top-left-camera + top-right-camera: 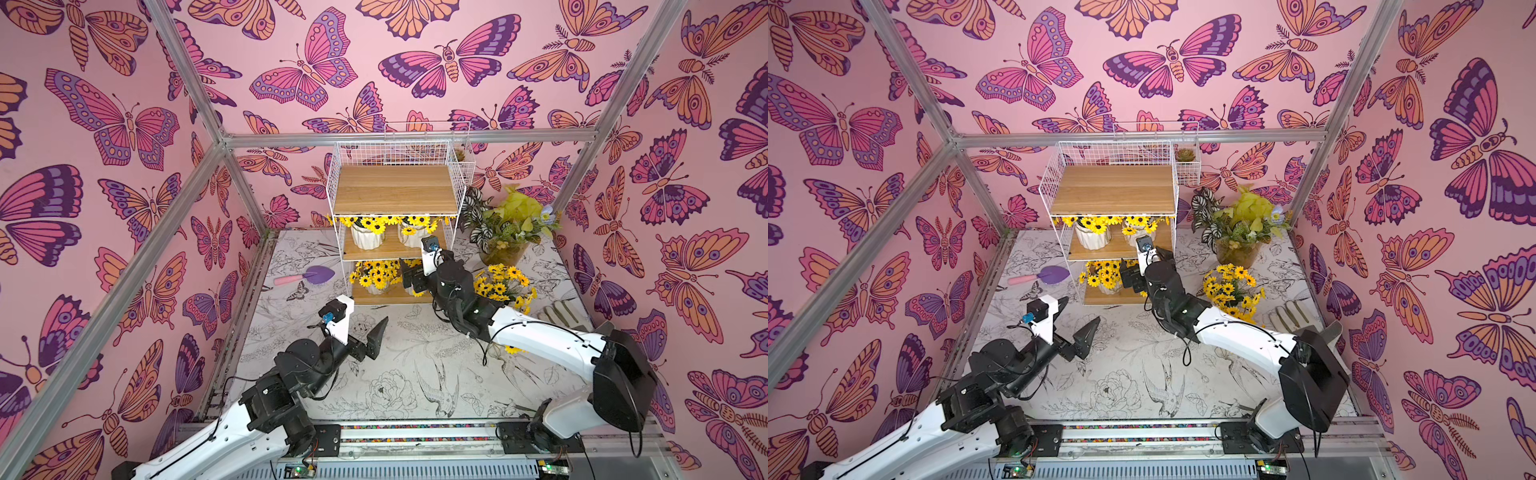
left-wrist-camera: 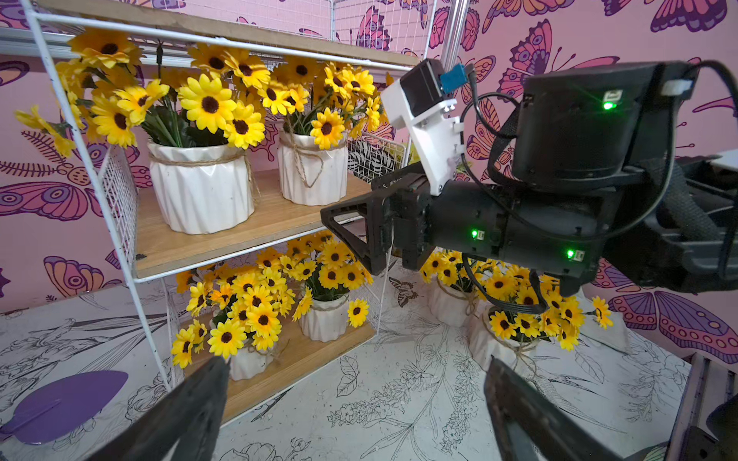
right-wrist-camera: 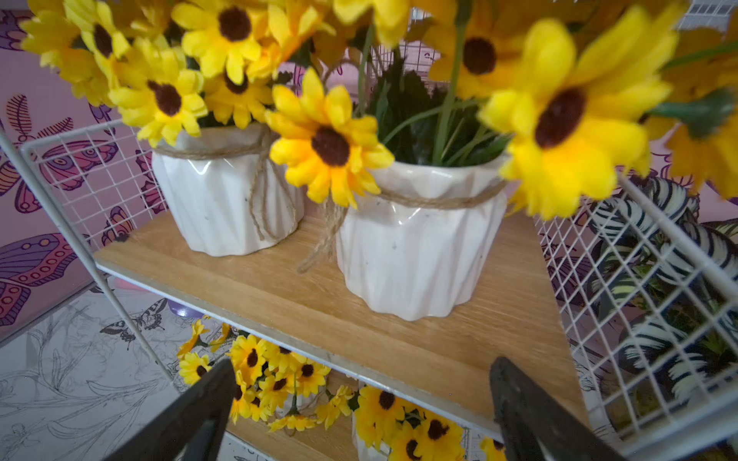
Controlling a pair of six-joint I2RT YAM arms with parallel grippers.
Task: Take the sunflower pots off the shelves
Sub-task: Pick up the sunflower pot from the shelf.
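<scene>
The shelves [image 1: 395, 189] stand at the back of the table, their top board bare. Two sunflower pots [image 3: 223, 199] [image 3: 419, 255] sit on the middle board and two more [image 2: 325, 319] [image 2: 247, 363] on the bottom board. Two others [image 2: 449, 307] [image 2: 491, 343] stand on the table to the right of the rack. My right gripper [image 1: 409, 276] is open at the front edge of the middle board, level with the right-hand pot there and holding nothing. My left gripper [image 2: 359, 399] hangs open and empty over the table in front of the rack's bottom board.
An amber pot of green and striped leaves [image 1: 505, 232] stands right of the rack. A purple trowel [image 1: 311, 276] lies to its left, and pale gloves [image 1: 561, 313] at the right edge. A small succulent [image 1: 1185, 155] sits in the rack's side basket.
</scene>
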